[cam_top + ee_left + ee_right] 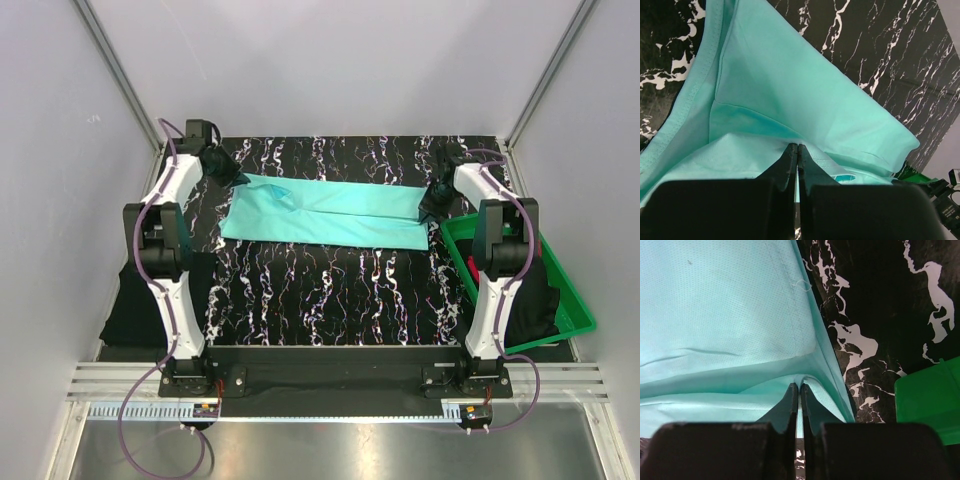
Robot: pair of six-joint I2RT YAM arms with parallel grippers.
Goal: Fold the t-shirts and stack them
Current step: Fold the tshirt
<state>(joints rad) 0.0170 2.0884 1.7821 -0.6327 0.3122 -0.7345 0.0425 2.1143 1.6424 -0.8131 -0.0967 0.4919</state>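
Grippers, two: I read the left gripper (797, 148) as pinched closed on a fold of the turquoise t-shirt (325, 212) at its left end. The right gripper (799, 387) is likewise clamped on the cloth at the right end, beside the stitched hem (805, 315). Item 1, mat (330, 300): black marbled, covers the work area. Item 2, turquoise t-shirt: lies across the far half of the mat as a long band folded lengthwise, spanning from one gripper to the other. I judge it light, thin and limp, with no stiffness, so it will sag wherever unsupported and crease rather than slide. The best hold is at corners and doubled edges, taking all layers in one pinch and moving both ends together. Item 3, tray (575, 300): green, at right, holding a crumpled black t-shirt (535, 300); I expect the same soft handling. Item 4, hem: narrow, probably the firmest part to grip.
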